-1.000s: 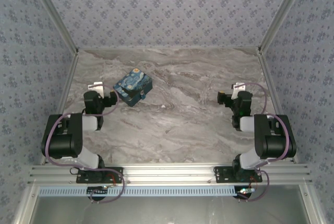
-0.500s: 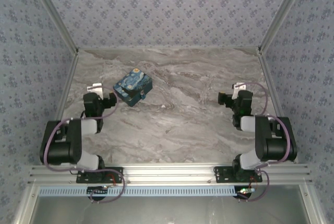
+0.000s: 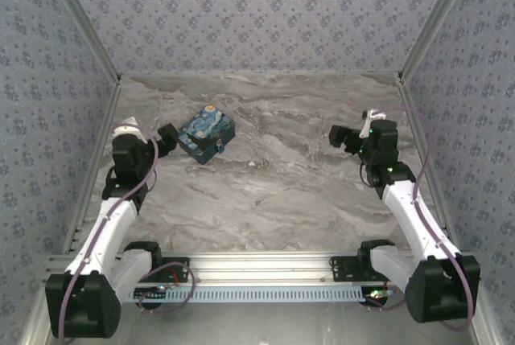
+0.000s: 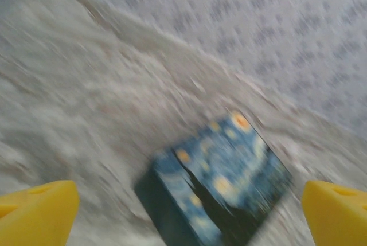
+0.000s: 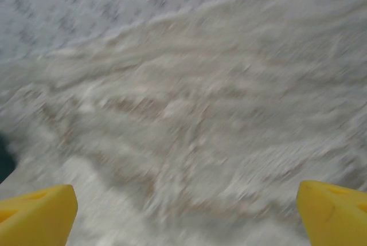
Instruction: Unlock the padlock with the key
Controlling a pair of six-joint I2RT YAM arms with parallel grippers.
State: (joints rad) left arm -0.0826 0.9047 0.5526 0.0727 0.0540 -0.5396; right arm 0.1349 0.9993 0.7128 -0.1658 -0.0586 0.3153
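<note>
Left claw [image 3: 166, 137] spread wide, holding nothing, just beside the left side of the starry-print box [image 3: 204, 131]. The box sits on the worktop [image 3: 306, 200] toward the far-left corner. Padlock [image 3: 216, 146] is a tiny blue bit on the box's near-right face, too small to make out detail. Right claw [image 3: 339, 135] spread wide, holding nothing, near the worktop's right edge, well apart from the box.

Robot test booth dressed up as a home

Papered panels [image 3: 257, 15] in a small blue floral print, framed by bare aluminium posts [image 3: 87, 39], stand ahead of and to both sides of the left arm [image 3: 105, 228] and right arm [image 3: 412, 218]. Both arms are bolted to a slotted aluminium rail [image 3: 265, 264] at the near edge of a marble-patterned tabletop [image 3: 298, 192].
</note>
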